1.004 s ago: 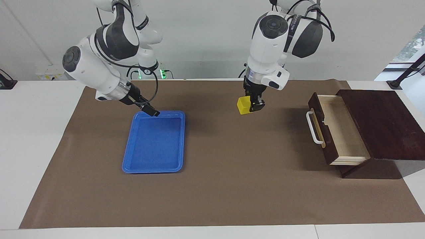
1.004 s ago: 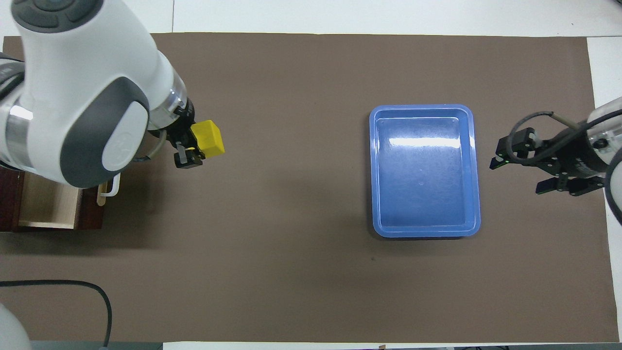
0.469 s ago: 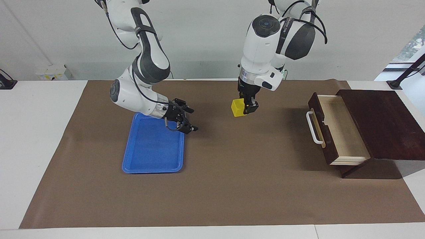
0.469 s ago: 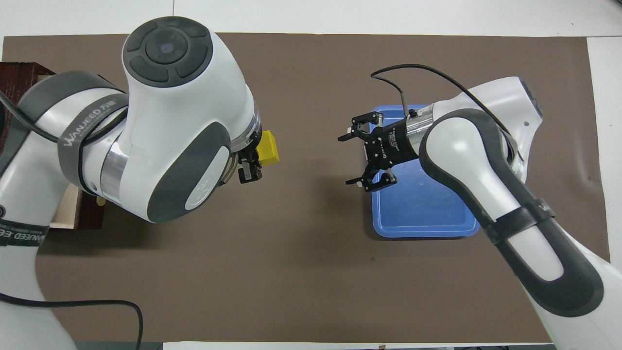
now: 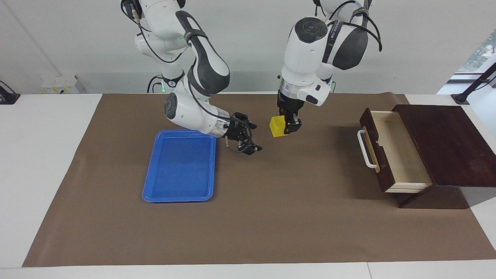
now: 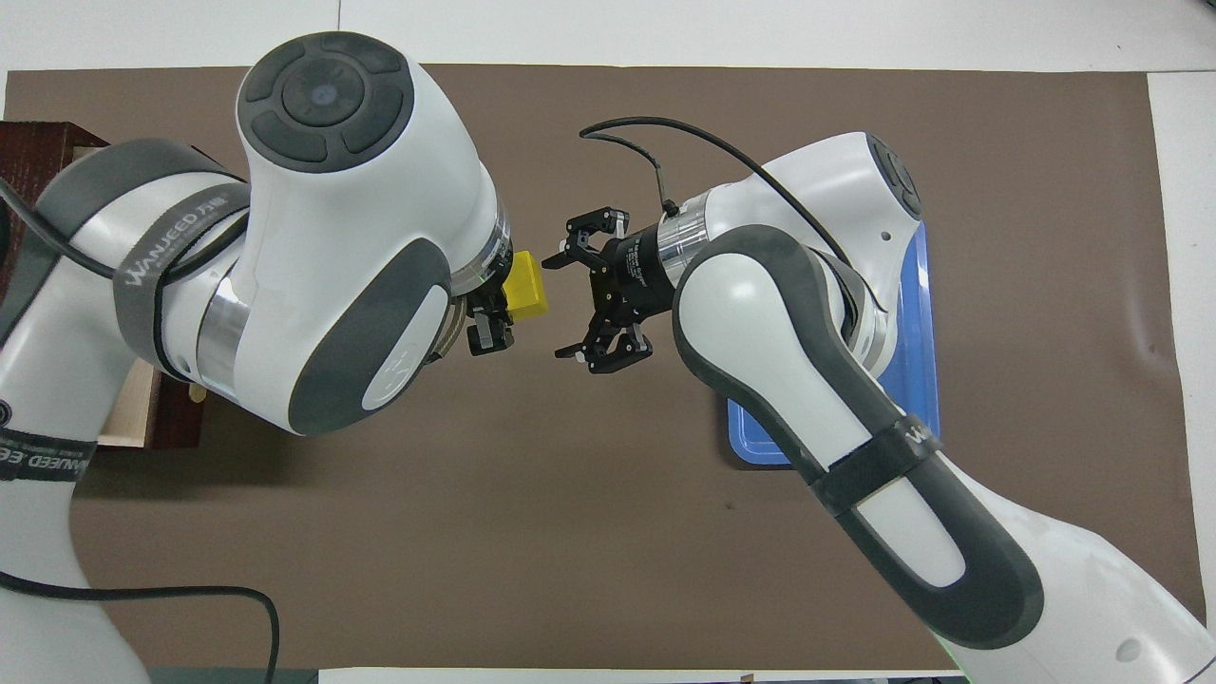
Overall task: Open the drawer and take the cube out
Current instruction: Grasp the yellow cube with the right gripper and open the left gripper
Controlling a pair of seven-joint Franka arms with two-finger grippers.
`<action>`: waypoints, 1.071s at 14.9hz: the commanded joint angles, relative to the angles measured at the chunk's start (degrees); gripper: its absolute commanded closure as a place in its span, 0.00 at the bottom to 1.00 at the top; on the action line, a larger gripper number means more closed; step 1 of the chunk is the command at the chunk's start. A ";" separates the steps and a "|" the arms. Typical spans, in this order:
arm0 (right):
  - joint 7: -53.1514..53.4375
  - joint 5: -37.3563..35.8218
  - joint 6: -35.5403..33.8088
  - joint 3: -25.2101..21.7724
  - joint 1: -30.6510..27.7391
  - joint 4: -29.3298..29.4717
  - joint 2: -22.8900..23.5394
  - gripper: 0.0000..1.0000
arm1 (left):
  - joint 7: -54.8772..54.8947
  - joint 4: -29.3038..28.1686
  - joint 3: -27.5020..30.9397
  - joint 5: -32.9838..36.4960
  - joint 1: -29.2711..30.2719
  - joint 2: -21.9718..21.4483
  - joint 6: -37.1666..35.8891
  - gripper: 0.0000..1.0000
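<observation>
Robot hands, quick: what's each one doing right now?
Left gripper: shut on the small bright yellow cube, held up over the brown mat.
Right gripper: open, holding nothing, beside the cube.

Even, bright light falls from above, and both views are sharp with no motion blur. Soft shadows lie on the brown mat (image 5: 271,217) beside the drawer (image 5: 391,151), darkest under the wooden box (image 5: 445,143) by its front corner. A fainter shadow lies under the blue tray (image 5: 180,166) rim. Daylight shows at a window (image 5: 482,50) above the box. White arm shells look slightly overexposed in the overhead view.
</observation>
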 commanded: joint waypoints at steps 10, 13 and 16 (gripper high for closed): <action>3.43 -5.41 -3.64 -0.29 2.17 5.64 1.03 0.00 | -0.28 -3.47 0.79 -0.46 -0.77 -1.62 2.43 1.00; 3.61 -5.59 -3.64 -0.29 2.26 5.46 0.94 0.09 | -0.19 -3.47 0.88 -0.46 -0.68 -1.62 2.52 1.00; 4.13 -5.50 -3.64 -0.29 2.17 5.55 0.94 0.88 | -0.02 -3.38 0.88 -0.37 -0.68 -1.62 2.35 1.00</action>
